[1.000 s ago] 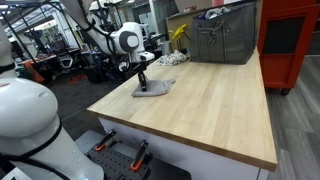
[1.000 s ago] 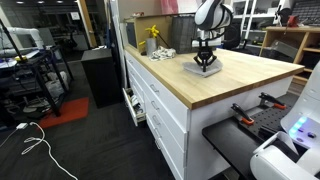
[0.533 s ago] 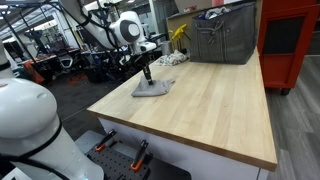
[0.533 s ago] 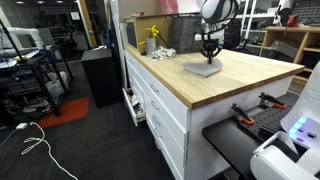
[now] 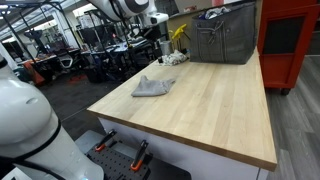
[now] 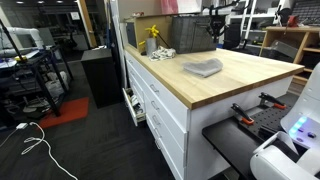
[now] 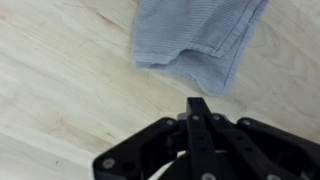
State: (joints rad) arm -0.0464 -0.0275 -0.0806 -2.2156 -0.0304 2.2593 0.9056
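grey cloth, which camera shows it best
Wrist view: the grey cloth fills the upper frame, weave and folds clear, though its top is cropped. In both exterior views the grey cloth is whole but small on the tabletop.

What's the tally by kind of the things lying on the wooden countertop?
Grey cloth: 1
Metal bin: 1
Yellow object: 1
Small crumpled heap, kind unclear: 1
Large dark grey bag: 1
Total: 5
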